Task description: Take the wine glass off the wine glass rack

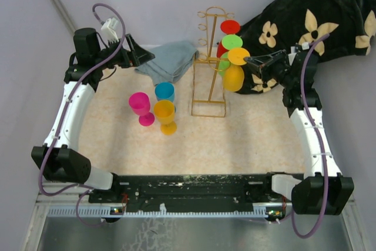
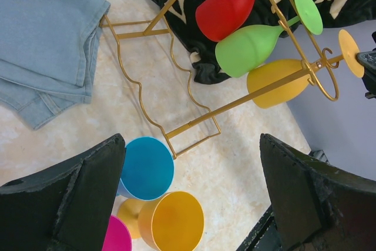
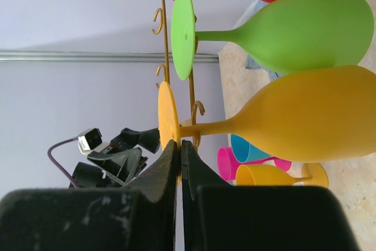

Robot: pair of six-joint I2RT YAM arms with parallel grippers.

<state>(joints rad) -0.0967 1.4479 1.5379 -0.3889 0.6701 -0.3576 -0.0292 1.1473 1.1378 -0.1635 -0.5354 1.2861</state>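
Yellow plastic wine glass, hanging on thin gold wire wine glass rack, foot pinched in our closed right tool: we should slide it level off its hook.

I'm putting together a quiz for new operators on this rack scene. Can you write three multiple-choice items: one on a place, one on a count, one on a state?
1. Where does the blue cloth lie?
A. At the far side, left of the gold rack
B. Under the rack's base
C. Hung on the rack's top loops

2. How many glasses hang on the rack?
A. Two
B. Three
C. Five

3. What is the right pincer doing?
A. Open wide, holding nothing
B. Closed on the foot of the hanging yellow glass
C. Gripping the cloth

Key:
1 A: the top view shows the cloth beside the rack, on its left.
2 B: a red glass, a green glass and the yellow one hang there.
3 B: the right wrist view shows its fingers pinching the rim of the yellow foot.
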